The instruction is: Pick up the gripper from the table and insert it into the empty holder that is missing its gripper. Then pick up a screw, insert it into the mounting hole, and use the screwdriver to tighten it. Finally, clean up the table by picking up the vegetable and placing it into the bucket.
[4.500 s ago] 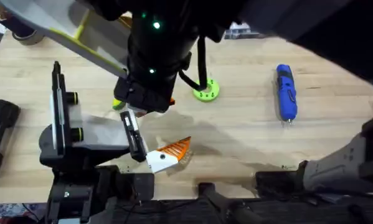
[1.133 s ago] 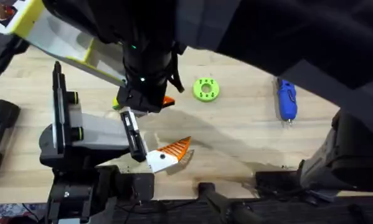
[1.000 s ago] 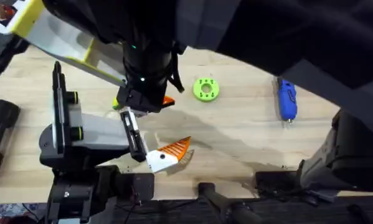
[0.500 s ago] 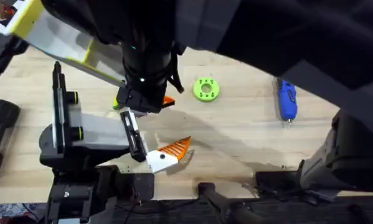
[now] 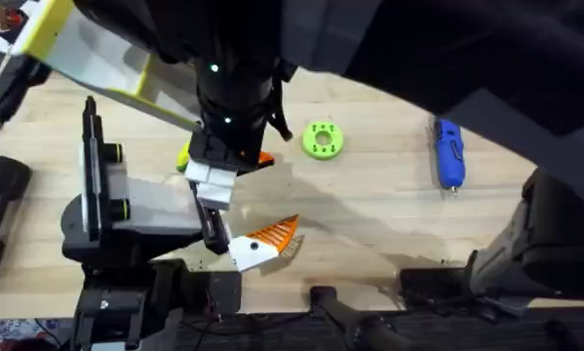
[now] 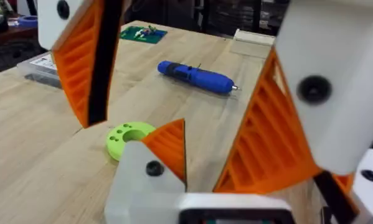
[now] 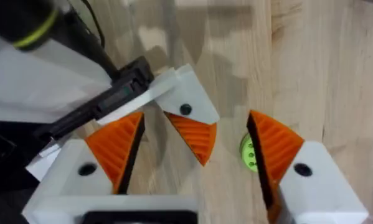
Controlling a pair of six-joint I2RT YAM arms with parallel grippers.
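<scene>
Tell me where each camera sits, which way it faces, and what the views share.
Overhead: above the arm bases, facing down and forward at the table; dark arms loom large.
Left wrist: low, facing across the gripper toward the green disc and screwdriver; left hand open.
Right wrist: facing down on the gripper and holder; right hand open.
Shared: all three show the gripper and green disc.
</scene>
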